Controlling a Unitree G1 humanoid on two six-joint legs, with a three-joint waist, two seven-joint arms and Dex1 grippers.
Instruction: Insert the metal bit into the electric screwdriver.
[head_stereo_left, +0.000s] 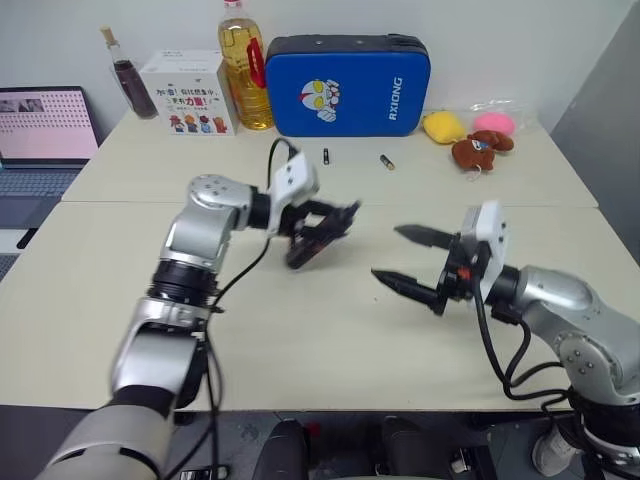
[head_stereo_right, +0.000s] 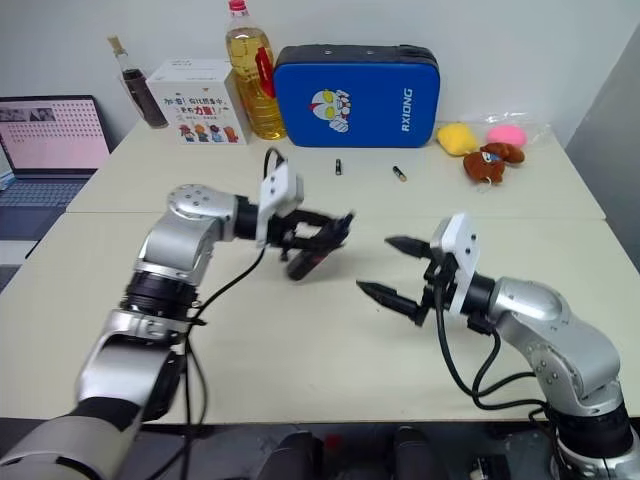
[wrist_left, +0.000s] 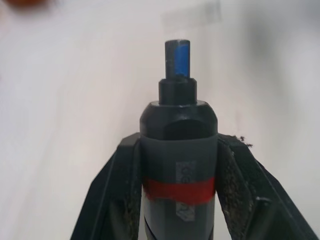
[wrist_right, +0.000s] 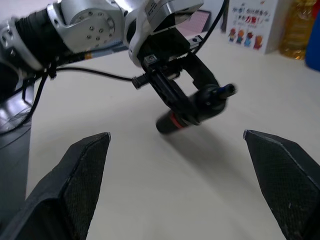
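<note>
screwdriver (wrist_left: 177, 150): smooth matt dark plastic, red band, blue-tinged tip
left gripper (wrist_left: 177, 200): black plastic, rough grainy pads
right gripper (wrist_right: 177, 195): black fingers, fine textured pads
table (head_stereo_left: 300, 350): smooth matt cream top
case (head_stereo_left: 347, 85): blue, slight sheen
bottle (head_stereo_left: 245, 75): clear glossy plastic
toys (head_stereo_left: 480, 150): soft plush cloth
box (head_stereo_left: 185, 95): printed card
</note>
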